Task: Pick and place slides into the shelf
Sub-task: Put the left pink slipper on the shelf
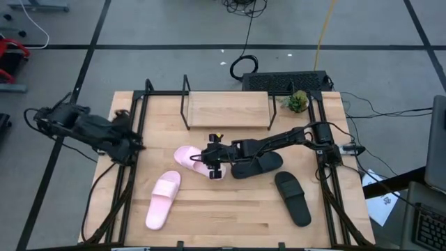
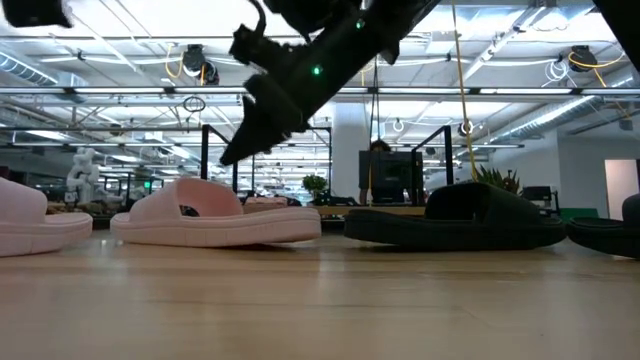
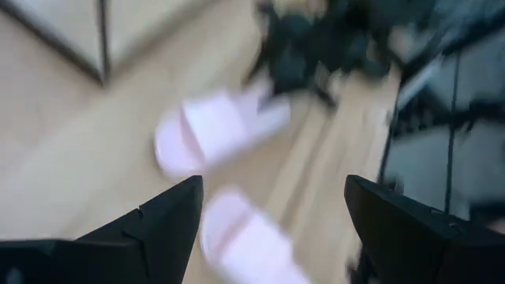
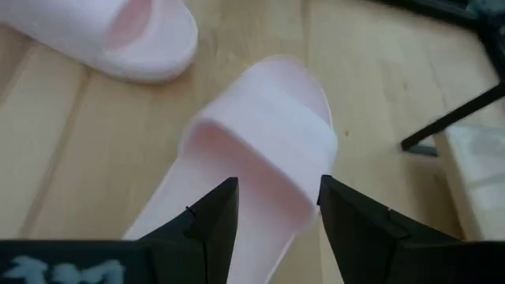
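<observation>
Two pale pink slides lie sole-down on the table: one at mid-table, the other nearer the front. My right gripper hovers open just above the mid-table pink slide. Its fingers stand over the sole behind the strap, and in the low view the fingertips are clear of the slide. One black slide lies under the right arm, another at the front right. The shelf stands at the far edge. My left gripper moves open over the table's left edge.
A small green plant stands at the far right beside the shelf. Black frame rods run along the table's left and right sides. Bare wood lies between the slides and the front edge.
</observation>
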### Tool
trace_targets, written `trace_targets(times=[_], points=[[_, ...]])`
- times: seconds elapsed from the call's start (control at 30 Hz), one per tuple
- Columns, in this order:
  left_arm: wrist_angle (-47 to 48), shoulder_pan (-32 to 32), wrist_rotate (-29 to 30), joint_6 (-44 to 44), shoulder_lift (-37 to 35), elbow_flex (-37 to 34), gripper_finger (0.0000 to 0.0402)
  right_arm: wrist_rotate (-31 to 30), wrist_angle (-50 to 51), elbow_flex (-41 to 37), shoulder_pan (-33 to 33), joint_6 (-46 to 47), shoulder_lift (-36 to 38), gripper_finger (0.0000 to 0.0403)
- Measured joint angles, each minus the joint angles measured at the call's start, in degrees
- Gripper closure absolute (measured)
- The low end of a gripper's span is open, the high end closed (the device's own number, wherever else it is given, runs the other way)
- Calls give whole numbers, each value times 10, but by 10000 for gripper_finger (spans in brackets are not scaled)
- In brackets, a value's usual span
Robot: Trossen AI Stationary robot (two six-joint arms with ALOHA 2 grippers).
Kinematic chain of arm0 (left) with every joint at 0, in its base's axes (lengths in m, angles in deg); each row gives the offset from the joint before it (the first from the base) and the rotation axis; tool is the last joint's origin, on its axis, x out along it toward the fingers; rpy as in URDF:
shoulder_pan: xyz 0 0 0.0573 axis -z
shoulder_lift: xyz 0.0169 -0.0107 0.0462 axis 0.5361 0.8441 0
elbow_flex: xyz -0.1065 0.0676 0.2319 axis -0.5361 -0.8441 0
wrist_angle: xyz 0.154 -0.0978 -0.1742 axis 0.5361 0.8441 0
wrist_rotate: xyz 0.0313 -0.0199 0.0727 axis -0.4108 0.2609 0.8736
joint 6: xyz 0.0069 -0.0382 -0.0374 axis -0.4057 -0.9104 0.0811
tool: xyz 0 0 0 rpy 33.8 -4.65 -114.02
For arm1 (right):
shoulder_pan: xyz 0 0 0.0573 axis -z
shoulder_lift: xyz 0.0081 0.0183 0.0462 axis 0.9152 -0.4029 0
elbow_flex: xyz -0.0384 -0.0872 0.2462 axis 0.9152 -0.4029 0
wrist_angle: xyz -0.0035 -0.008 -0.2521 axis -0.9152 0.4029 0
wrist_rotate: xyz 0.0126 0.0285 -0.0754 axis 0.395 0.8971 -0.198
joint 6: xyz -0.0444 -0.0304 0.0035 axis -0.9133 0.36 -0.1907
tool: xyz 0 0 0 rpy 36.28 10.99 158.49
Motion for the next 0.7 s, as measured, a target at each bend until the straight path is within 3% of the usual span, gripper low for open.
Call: trace_targets(times=[0.17,0.3,0.47,0.7], points=[[80,11,-123,-28,93,0,92,-10,2,0,-1,2,4,234],[32,51,-183,-18,173,0,92,-56,2,0,4,1,4,234],[-59,131,-185,-9,259,0,92,-60,1,0,12,2,4,234],[-98,251,-133,-90,371,0,92,-60,0,0,19,-5,4,234]])
